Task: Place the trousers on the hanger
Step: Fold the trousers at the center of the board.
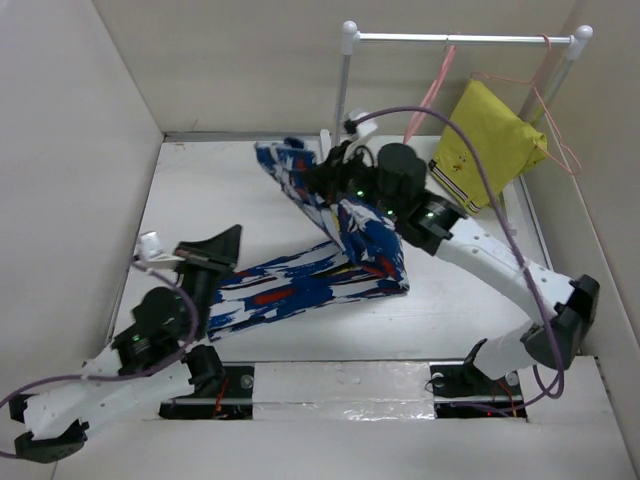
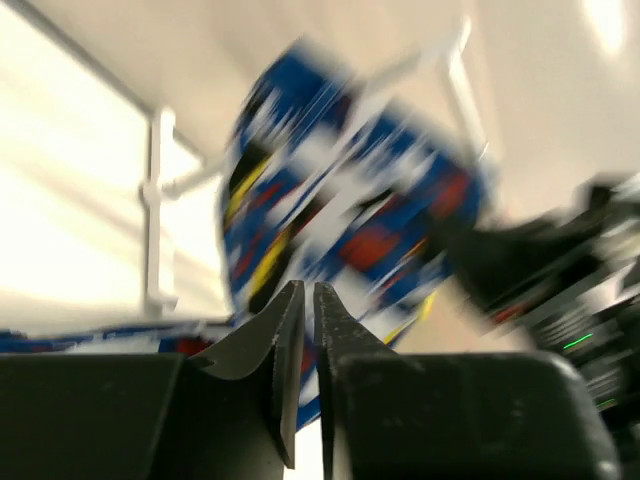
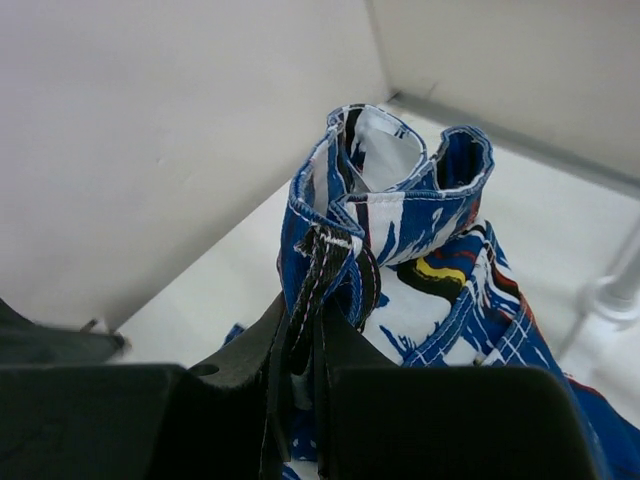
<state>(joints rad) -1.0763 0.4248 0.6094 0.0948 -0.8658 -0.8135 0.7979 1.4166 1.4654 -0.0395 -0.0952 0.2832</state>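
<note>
The blue brush-stroke trousers (image 1: 300, 280) lie across the middle of the table, one part running back and left to the right gripper. My right gripper (image 1: 332, 172) is shut on the bunched waistband (image 3: 420, 230) and holds it raised; a black belt loop sits between its fingertips (image 3: 305, 305). My left gripper (image 1: 222, 245) is slightly open and empty, just above the trousers' left end. Its wrist view is blurred and shows the trousers (image 2: 340, 200) beyond the slightly open gripper (image 2: 308, 288). A thin pink hanger (image 1: 432, 90) hangs on the rail at the back right.
A white clothes rail (image 1: 460, 38) stands at the back right, with a yellow garment (image 1: 485, 140) on a second pink hanger (image 1: 552, 130). Beige walls enclose the table on the left, back and right. A rail post (image 3: 610, 295) shows near the right gripper.
</note>
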